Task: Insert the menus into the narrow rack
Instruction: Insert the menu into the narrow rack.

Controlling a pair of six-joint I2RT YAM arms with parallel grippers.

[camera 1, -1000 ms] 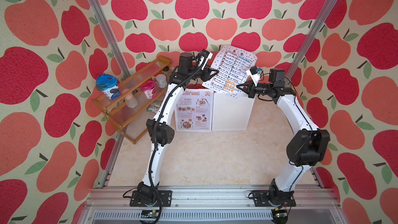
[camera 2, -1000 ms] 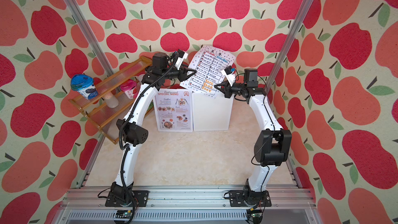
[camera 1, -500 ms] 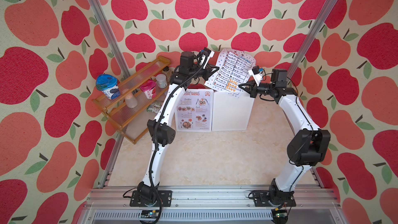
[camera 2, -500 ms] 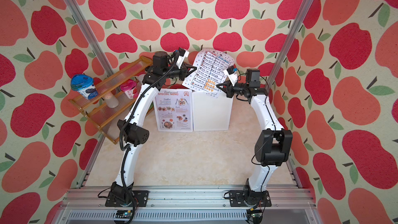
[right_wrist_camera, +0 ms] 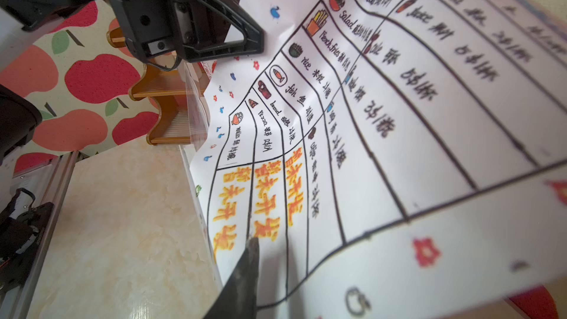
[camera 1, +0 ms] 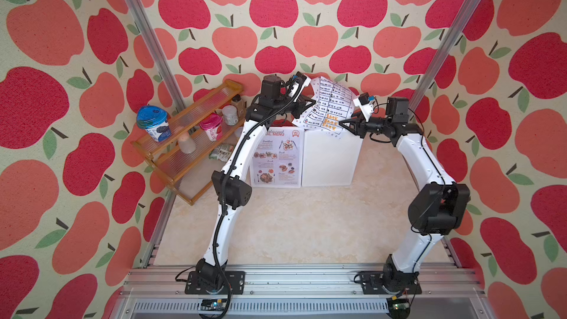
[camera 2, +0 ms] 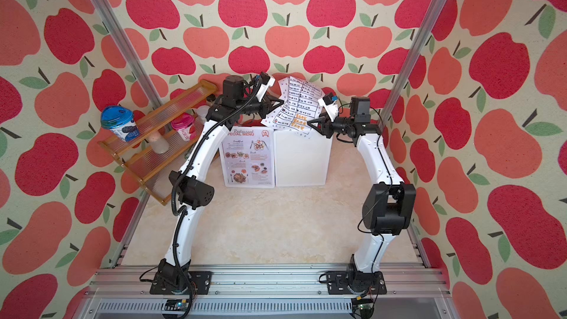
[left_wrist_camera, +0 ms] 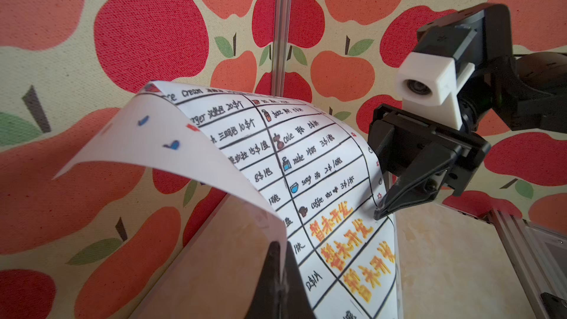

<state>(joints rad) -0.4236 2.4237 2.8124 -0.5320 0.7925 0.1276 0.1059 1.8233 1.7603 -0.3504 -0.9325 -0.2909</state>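
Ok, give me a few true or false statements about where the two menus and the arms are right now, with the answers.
1. The left hand is shut on the lined table menu. True.
2. The photo menu with the red heading lies flat on the tabletop. False: it stands upright at the front of the white rack.
3. The lined table menu is fully inside the rack. False: it curls in the air above the rack.
4. A blue-lidded cup stands on the wooden shelf. True.
5. The right hand is at the lined table menu's edge opposite the left hand. True.
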